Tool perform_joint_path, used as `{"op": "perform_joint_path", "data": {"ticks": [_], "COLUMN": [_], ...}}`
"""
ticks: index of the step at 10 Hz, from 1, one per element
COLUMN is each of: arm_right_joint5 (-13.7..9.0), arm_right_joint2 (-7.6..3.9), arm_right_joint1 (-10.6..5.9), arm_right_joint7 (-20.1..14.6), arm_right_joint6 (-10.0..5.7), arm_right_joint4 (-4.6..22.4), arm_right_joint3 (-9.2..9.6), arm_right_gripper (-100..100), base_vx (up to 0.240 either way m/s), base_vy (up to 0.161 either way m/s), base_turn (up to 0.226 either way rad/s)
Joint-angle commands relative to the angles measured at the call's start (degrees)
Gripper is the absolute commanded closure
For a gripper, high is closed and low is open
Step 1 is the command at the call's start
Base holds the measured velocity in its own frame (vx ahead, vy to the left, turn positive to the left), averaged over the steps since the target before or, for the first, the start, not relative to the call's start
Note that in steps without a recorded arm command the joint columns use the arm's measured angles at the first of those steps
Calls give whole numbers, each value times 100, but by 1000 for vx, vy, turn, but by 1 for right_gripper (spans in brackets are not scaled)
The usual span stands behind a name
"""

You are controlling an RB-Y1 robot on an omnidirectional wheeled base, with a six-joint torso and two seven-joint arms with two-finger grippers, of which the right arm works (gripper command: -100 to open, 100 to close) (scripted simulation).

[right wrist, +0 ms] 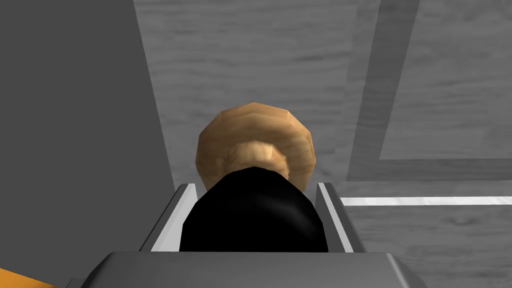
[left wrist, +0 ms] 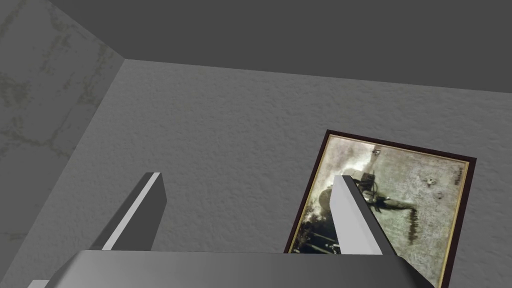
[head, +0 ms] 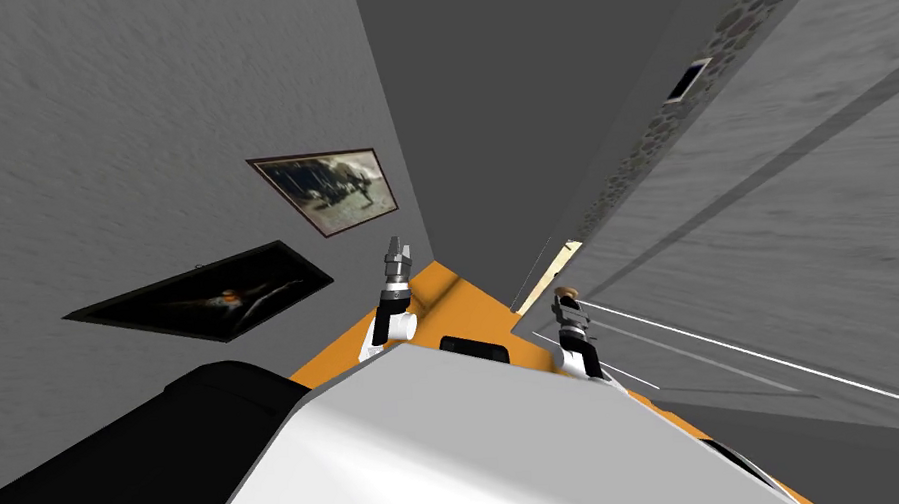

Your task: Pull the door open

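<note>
Door (head: 784, 198): grey, wood-grained, with sunken panels. It takes up my whole right side in the head view. I cannot tell whether it is off its frame.

Wall (head: 78, 143): grey and rough, on my left, with two framed pictures (head: 327, 191) hanging on it.

Floor (head: 442, 305): orange, a narrow wedge between the wall and the door.

Left gripper (head: 396, 251): held up in front of the left wall, well apart from the door. In the left wrist view its fingers (left wrist: 145, 210) are spread, with nothing between them.

Right gripper (right wrist: 255, 185): at the door, close to the door's edge. Its fingers (right wrist: 332, 210) press on both sides of the knob's black front part, pinching it.

Knob (right wrist: 255, 135): round, with a tan part toward the door and a black rounded part nearer my hand. The black part sits between the right gripper's fingers. The knob is on the door near its edge, just beside a plain, darker grey surface (right wrist: 75, 125). In the head view it shows as a small tan spot just past the right gripper.
</note>
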Motion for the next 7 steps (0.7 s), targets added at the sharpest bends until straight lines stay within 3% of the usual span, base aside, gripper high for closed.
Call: {"op": "perform_joint_path", "data": {"ticks": [1, 4, 5, 7], "arm_right_joint5": [52, 175, 144, 253], "arm_right_joint2": [-64, -239, -217, -334], "arm_right_joint1": [50, 140, 135, 242], "arm_right_joint7": [-132, -437, -365, -573], "arm_right_joint6": [-13, -36, -28, -91], "arm_right_joint4": [-77, -162, -152, -220], "arm_right_joint3": [117, 391, 325, 543], "arm_right_gripper": [100, 100, 100, 100], "base_vx": [-224, -281, -121, -210], "base_vy": [3, -41, -22, -31], "base_turn": [93, 135, 36, 104]}}
